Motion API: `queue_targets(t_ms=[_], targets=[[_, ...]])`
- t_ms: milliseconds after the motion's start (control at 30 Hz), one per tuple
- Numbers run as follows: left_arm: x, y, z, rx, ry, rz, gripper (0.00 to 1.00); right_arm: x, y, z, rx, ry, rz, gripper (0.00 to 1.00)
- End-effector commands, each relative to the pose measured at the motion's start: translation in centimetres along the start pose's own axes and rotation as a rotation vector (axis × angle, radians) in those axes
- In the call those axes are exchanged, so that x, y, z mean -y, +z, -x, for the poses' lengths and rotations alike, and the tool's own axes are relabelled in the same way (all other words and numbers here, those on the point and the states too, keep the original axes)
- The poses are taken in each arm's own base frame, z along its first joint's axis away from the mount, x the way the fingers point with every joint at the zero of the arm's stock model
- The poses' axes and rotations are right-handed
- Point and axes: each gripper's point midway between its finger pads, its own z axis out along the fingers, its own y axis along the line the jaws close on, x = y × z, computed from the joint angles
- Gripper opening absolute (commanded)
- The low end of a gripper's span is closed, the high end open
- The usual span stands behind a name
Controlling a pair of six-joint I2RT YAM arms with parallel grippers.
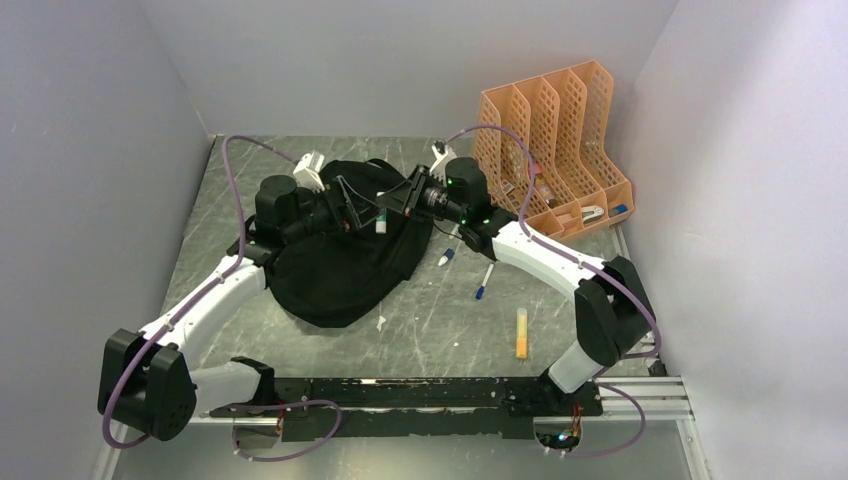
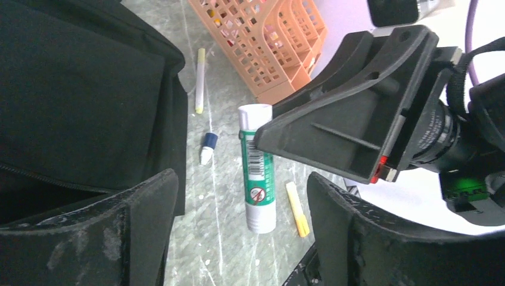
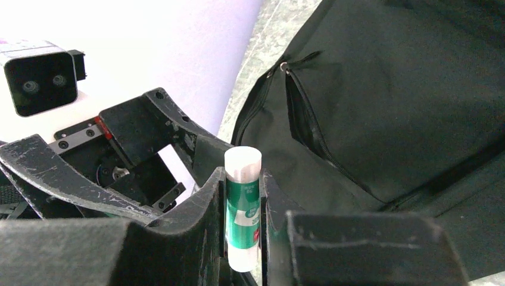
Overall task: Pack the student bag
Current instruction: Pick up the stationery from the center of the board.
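Observation:
The student bag [image 1: 340,270] is a floppy black backpack lying flat mid-table, also seen in the left wrist view [image 2: 77,89] and the right wrist view [image 3: 387,107], where a pocket zipper [image 3: 304,113] shows. Above its upper right part, my right gripper [image 1: 392,205] [image 3: 242,182] is shut on a green and white glue stick [image 3: 242,202] [image 2: 257,167] [image 1: 381,222], held upright. My left gripper [image 1: 350,212] [image 2: 241,196] faces it from the left, jaws wide open and empty. The stick hangs just beyond the left fingertips.
An orange mesh file organiser [image 1: 555,150] [image 2: 268,42] stands at the back right with small items in it. Two pens [image 1: 484,280] [image 1: 447,257] and an orange marker [image 1: 521,332] lie on the table right of the bag. Grey walls close in three sides.

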Motion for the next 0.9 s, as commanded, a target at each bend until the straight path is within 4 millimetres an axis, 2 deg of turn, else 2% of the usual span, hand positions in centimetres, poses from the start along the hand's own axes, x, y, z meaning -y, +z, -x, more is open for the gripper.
queue_targets(t_ms=[0, 100, 367, 500, 633, 700, 867], targets=[[2.1, 0.2, 0.6, 0.015, 0.021, -0.088, 0.79, -3.0, 0.1, 0.7, 0.005, 0.003, 0.109, 0.00], [2.1, 0.3, 0.2, 0.003, 0.014, -0.092, 0.67, -3.4, 0.0, 0.6, -0.001, 0.012, 0.133, 0.00], [2.7, 0.6, -0.3, -0.014, 0.020, -0.119, 0.52, -4.1, 0.1, 0.2, -0.024, 0.021, 0.174, 0.00], [2.8, 0.6, -0.3, -0.014, 0.017, -0.124, 0.35, -3.9, 0.0, 0.2, -0.015, -0.018, 0.176, 0.01], [2.4, 0.7, -0.6, -0.020, 0.012, -0.110, 0.17, -4.1, -0.3, 0.1, -0.015, -0.118, 0.207, 0.22], [2.1, 0.8, -0.7, -0.026, 0.012, -0.096, 0.06, -3.6, -0.2, 0.2, -0.011, -0.153, 0.179, 0.32], [0.5, 0.9, -1.5, -0.052, 0.010, -0.027, 0.05, -1.9, -0.3, 1.3, 0.030, -0.258, 0.077, 0.44]])
